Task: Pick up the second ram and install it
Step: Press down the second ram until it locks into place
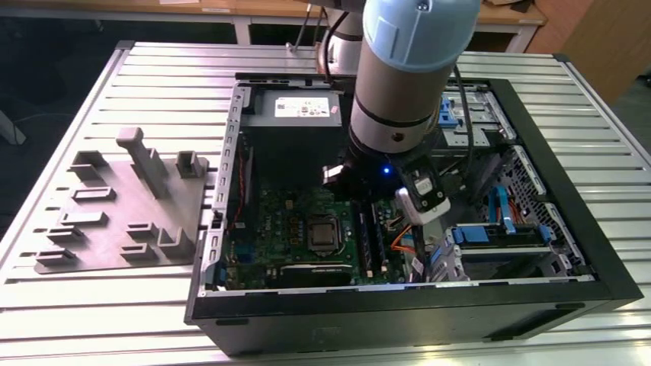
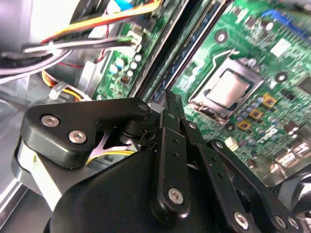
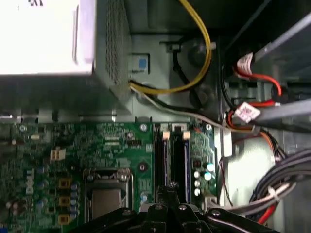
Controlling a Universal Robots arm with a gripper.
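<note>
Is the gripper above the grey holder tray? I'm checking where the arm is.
No, the gripper hangs inside the computer case, over the motherboard.

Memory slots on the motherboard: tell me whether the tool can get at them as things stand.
Probably yes. In the first wrist view the tool hangs right over the long black memory slots of the motherboard, with nothing between them. The yellow cable and the red cables lie off to the side.

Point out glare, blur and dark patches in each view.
First wrist view: the power supply box is washed out white. Second wrist view: the gripper looms soft and dark over a sharper motherboard. Exterior view: the computer case interior sits in shadow.
</note>
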